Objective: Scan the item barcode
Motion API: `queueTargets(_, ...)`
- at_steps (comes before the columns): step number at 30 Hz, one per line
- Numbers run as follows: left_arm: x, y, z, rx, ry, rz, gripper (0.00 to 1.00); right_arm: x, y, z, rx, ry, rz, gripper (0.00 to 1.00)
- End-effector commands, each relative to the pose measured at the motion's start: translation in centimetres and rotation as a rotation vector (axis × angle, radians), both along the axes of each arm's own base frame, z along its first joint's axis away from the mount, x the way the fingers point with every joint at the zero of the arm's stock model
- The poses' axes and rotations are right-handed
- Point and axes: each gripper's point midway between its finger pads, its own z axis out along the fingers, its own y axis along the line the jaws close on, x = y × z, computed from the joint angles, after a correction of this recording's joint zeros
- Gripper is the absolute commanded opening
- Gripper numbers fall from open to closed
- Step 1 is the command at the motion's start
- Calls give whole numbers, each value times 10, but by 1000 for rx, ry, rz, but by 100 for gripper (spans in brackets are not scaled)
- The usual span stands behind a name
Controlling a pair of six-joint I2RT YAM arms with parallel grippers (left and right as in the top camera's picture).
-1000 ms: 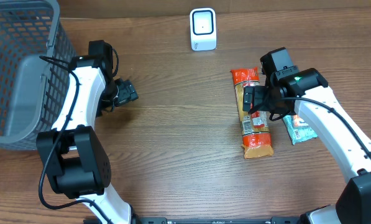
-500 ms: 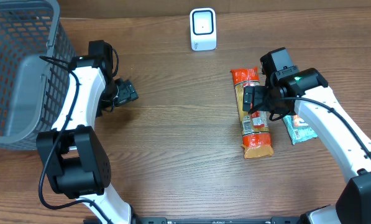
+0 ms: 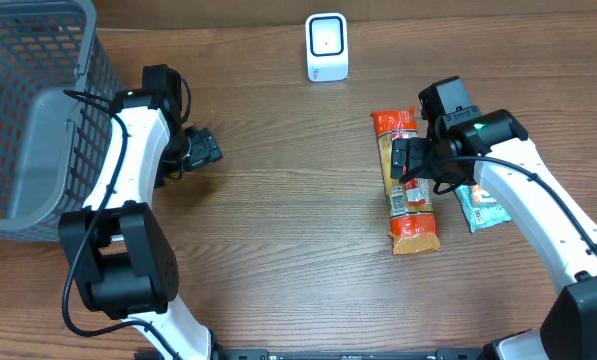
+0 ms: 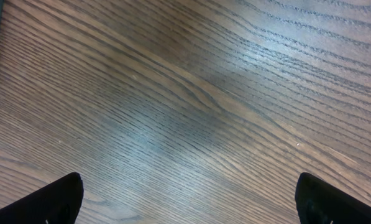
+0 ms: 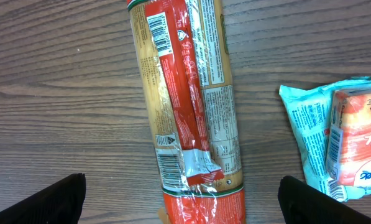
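Long orange snack pack (image 3: 412, 218) is lying flat on the right half of the tabletop (image 3: 298, 260), barcode (image 5: 158, 32) facing up. Right gripper (image 3: 400, 160) is hovering over it, jaws spread wide, gripping nothing. Teal packet (image 3: 481, 208) is sitting just beside it, toward the right edge. White scanner (image 3: 327, 47) is standing at the back edge. Left gripper (image 3: 204, 148) is hanging wide open over bare wood near the grey basket (image 3: 28, 120).

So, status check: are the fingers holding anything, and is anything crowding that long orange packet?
Left fingers open, empty, over bare table. Right fingers open above orange packet, barcodes face up, not gripped. Teal packet beside it, apart.
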Motion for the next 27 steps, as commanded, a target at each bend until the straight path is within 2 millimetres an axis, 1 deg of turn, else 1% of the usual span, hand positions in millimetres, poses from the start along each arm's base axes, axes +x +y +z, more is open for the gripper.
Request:
queueTargets(1,2,-6,7,6,-18,-45,100,2,-3,2,2,-6,-12,100)
queueTargets(4,4,-16,19,9,-53,-72,100,2,-3,2,2,-6,-12,100)
queueTargets(7,6,-33,45,13,-126,-118,100,2,-3,2,3,-7,-12,100)
queueTargets(11,1,-54,92,16,-259,-172,100,2,-3,2,2,-6,-12,100)
queueTargets(13,-5,-59,121,17,-345,-185,100,2,-3,2,2,-6,-12,100)
queueTargets(14,-10,-60,139,18,-398,-189,100,2,-3,2,2,-6,-12,100)
queueTargets(18,-34,-60,196,23,-572,-189,100,2,-3,2,2,-6,-12,100)
queueTargets(21,-60,-58,237,27,-711,-186,100,2,-3,2,3,-7,-12,100)
queueTargets(24,-84,-56,267,31,-820,-183,100,2,-3,2,3,-7,-12,100)
queueTargets(26,-99,-55,283,33,-884,-181,100,2,-3,2,2,-6,-12,100)
queueTargets(27,-105,-55,288,34,-904,-180,100,2,-3,2,2,-6,-12,100)
